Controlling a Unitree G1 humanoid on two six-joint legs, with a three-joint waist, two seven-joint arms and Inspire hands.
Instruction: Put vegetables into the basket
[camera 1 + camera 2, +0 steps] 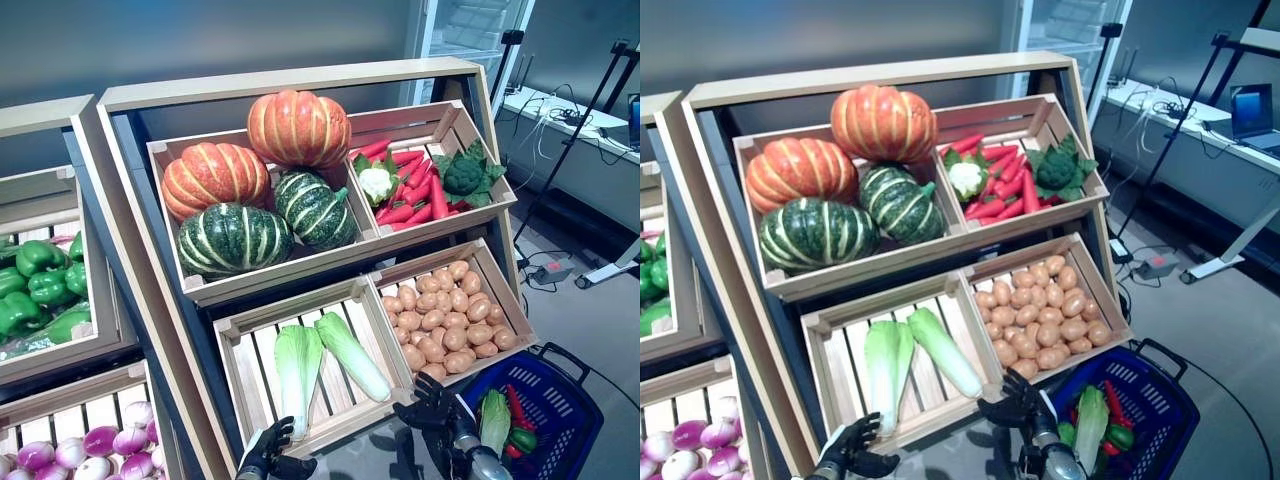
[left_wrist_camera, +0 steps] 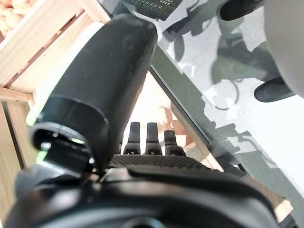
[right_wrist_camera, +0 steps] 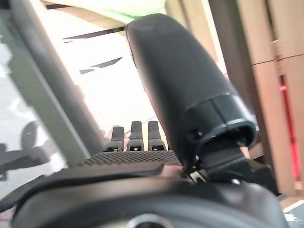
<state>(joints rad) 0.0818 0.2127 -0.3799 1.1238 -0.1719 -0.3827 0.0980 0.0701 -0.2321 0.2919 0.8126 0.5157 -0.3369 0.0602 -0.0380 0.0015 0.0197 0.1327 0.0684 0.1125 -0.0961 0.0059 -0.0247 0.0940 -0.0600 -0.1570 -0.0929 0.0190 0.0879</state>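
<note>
Here both dark robot hands sit low in front of the slatted pale-wood crate (image 1: 240, 375) on the lower shelf of the wooden produce stand (image 1: 130, 250). The left hand (image 1: 268, 455) hangs at about seven o'clock from the crate, just below its front lip, and its own wrist view shows the fingers (image 2: 147, 137) straight and holding nothing. The right hand (image 1: 432, 410) is at the crate's four o'clock corner, fingers spread and empty too, straight in its wrist view (image 3: 136, 135).

Inside that crate lie two long pale-green napa cabbages (image 1: 320, 360), side by side and touching at the leafy end. The blue plastic shopping basket (image 1: 570, 400) with its dark handle stands on the floor at four o'clock from the stand, just beside the right hand; it already holds another pale cabbage (image 1: 495, 420), something red and something dark green.

So the task looks partly done, and the step in hand reads as a reach for the next vegetable, most likely one of the two cabbages, since they are nearest. The next move would call for one hand to rise over the front lip and curl round a cabbage along its length. The other crates, with brown potatoes (image 1: 445, 315), striped pumpkins (image 1: 260, 190) and red peppers (image 1: 410, 190), lie farther up.
</note>
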